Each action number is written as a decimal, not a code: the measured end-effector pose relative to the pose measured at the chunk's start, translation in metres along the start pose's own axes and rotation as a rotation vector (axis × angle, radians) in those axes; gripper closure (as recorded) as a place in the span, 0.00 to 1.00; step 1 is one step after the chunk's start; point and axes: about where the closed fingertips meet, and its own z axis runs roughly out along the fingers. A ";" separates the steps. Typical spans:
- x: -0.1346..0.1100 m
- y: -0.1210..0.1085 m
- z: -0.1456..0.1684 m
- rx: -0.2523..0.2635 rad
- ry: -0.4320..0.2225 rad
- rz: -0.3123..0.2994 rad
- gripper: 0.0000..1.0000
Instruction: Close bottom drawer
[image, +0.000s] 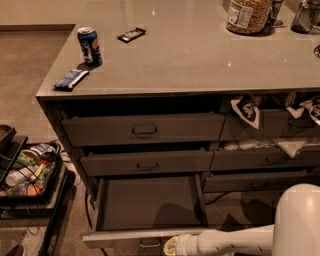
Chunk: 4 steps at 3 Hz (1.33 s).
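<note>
The bottom drawer (149, 202) of the left stack is pulled far out, showing a plain flat dark inside with nothing in it. Its slim front panel (120, 239) is at the lower edge of the view, with a small metal handle (150, 243) at its centre. My white arm (235, 241) reaches in from the lower right. My gripper (170, 245) is at the drawer's front panel, just right of the handle and mostly cut off by the frame edge. The middle drawer (147, 163) and the top drawer (144, 129) above are nearly closed.
On the counter (200, 55) are a blue can (90, 46), a blue wrapped bar (71, 79), a dark snack bar (131, 34) and a jar (247, 15). A low black cart (30, 175) with bottles and snacks stands on the floor at left. The right-hand drawers hold snack bags (246, 109).
</note>
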 end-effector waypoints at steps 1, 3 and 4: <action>0.006 -0.013 0.011 0.071 -0.013 -0.014 1.00; 0.008 -0.042 0.024 0.160 0.040 -0.057 1.00; 0.003 -0.051 0.026 0.179 0.101 -0.102 1.00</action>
